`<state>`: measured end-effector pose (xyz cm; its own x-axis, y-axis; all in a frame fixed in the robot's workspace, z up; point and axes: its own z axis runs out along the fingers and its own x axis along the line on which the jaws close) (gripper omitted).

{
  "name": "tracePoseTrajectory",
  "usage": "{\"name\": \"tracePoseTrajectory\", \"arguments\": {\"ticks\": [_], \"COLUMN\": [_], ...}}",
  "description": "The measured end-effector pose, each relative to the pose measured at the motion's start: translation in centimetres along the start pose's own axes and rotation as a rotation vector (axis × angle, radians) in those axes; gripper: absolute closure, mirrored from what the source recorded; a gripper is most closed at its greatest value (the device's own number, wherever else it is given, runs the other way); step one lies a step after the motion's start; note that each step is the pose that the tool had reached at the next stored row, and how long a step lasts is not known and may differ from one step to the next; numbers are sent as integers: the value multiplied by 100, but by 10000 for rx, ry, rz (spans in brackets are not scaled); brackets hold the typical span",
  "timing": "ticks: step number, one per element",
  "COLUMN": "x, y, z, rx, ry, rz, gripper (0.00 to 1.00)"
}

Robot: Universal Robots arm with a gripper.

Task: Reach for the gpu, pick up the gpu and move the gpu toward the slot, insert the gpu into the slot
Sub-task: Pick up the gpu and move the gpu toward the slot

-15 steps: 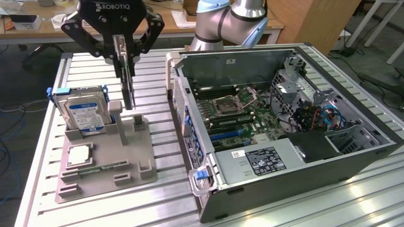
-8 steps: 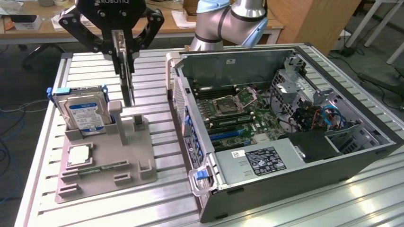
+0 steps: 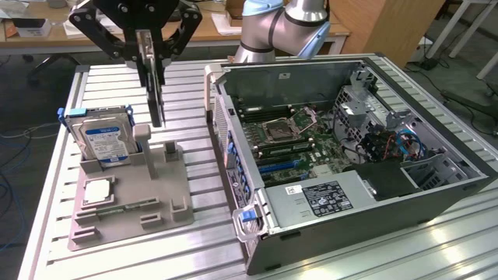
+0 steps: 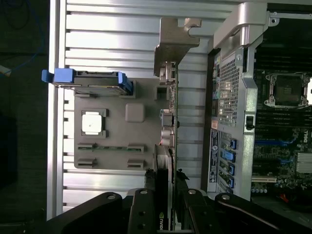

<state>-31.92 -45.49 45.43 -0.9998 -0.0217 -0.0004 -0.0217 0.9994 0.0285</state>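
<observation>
**Above the grey holder (image 3: 140, 186), the gpu (image 3: 156, 93) is held level**

Over the holder, the gpu is pinched at its top long edge by the gripper (image 3: 150, 55), whose black fingers are pressed shut on it. In the exterior view the card is seen from its thin side, like a dark flat strip. Its long side is held level. Its low edge is hung near a tall grey post of the holder; whether they touch cannot be told. The round, shiny arm (image 3: 272, 23) is seen behind. The open computer case (image 3: 374, 227) is laid on the ribbed metal table (image 3: 195, 245), at the exterior view's right. Inside it the green motherboard (image 3: 311, 149) is laid flat, and its long thin blue slot (image 3: 274, 167) is well apart from the card.

In the wrist view the card's far end is made clear. A pale, bent metal bracket (image 4: 171, 46) is fixed there, pointed away from the gripper (image 4: 165, 207). Small round parts are seen along the edge of the gpu (image 4: 169, 122). The hard drive (image 4: 87, 80), with blue clips, is stood in the holder. A square silver chip (image 4: 92, 123) is laid flat near it.
</observation>
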Motion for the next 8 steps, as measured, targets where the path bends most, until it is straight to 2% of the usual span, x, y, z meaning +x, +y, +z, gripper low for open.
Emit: {"name": "tracePoseTrajectory", "arguments": {"ticks": [8], "x": [1], "y": [3], "z": [-87], "rx": [-1], "ry": [1], "rz": [-2], "gripper": [74]}}
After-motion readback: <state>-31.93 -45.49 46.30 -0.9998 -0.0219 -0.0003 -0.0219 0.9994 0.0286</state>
